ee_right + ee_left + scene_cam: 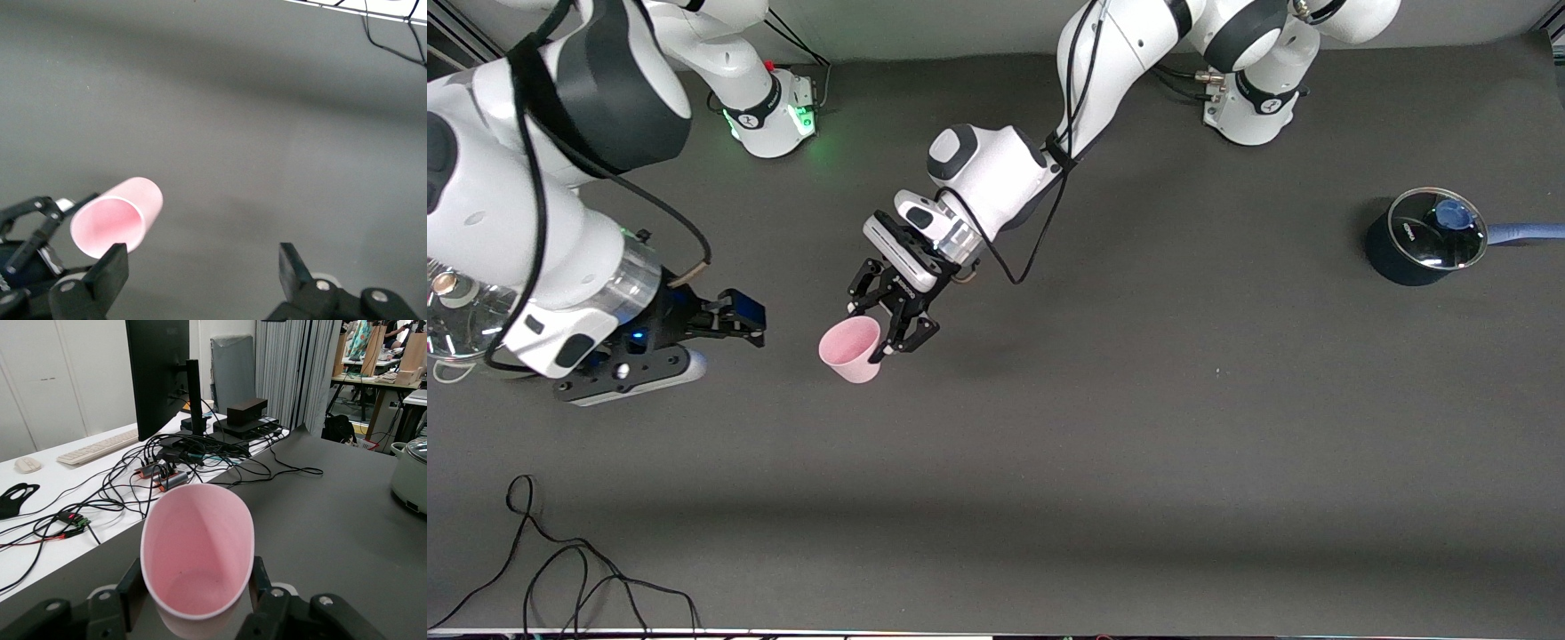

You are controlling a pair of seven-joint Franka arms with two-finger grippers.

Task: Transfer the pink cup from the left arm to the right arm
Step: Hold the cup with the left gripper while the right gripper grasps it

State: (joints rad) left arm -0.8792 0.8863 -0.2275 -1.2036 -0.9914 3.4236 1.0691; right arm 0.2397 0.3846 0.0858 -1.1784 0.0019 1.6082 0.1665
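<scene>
Now the left gripper (882, 327) is clenched on the pink cup (851, 349), held over mid-table (tipped sideways); its long axis runs roughly 11-to-5 o'clock in front view, mouth toward 11. Right gripper (734, 322) hangs released near it, w/ fingers spread.

The left arm reaches from its base down across the middle of the worktop, wrist bent toward the right arm's end. Its left claw (876, 324) hangs in the air over the worktop, fingers (110, 603) closed on the pink cup (852, 348), which it holds tilted on its side. The right arm extends from its base with forearm angled downward; its right claw (734, 320) hovers beside the cup, fingers (113, 267) spread wide, gripping nothing.
</scene>
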